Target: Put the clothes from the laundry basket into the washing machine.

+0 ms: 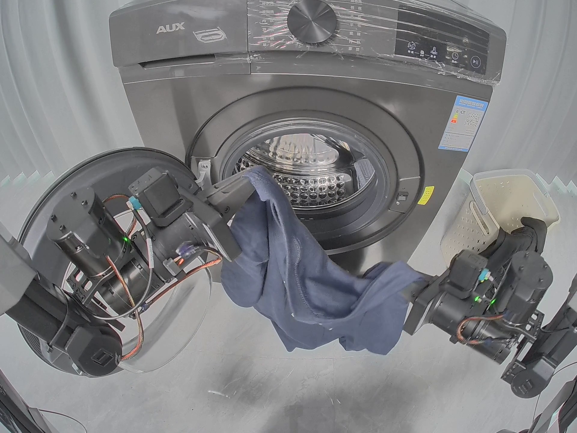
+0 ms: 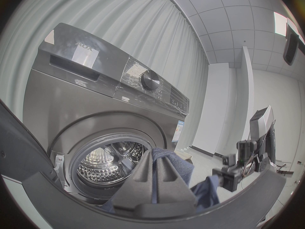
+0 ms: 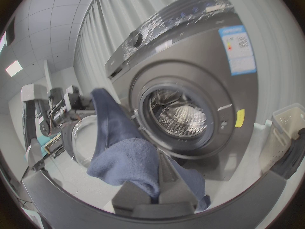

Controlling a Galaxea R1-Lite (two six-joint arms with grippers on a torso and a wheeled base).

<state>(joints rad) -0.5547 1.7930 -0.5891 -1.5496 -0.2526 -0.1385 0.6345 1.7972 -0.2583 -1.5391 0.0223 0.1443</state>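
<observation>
A dark blue garment (image 1: 300,272) hangs stretched between my two grippers in front of the washing machine (image 1: 312,91). My left gripper (image 1: 249,181) is shut on one end of it, right at the lower left rim of the open drum (image 1: 306,169). My right gripper (image 1: 415,287) is shut on the other end, lower and to the right of the drum opening. The left wrist view shows the fingers (image 2: 143,175) pinching blue cloth (image 2: 171,163) before the drum (image 2: 108,163). The right wrist view has the cloth (image 3: 127,150) draped over its gripper (image 3: 157,188). The white laundry basket (image 1: 511,199) stands at the right with a dark item (image 1: 529,230) at its edge.
The machine's round door (image 1: 90,169) stands swung open to the left, behind my left arm. The grey floor (image 1: 270,392) lies bare below the hanging garment. Curtains hang behind the machine.
</observation>
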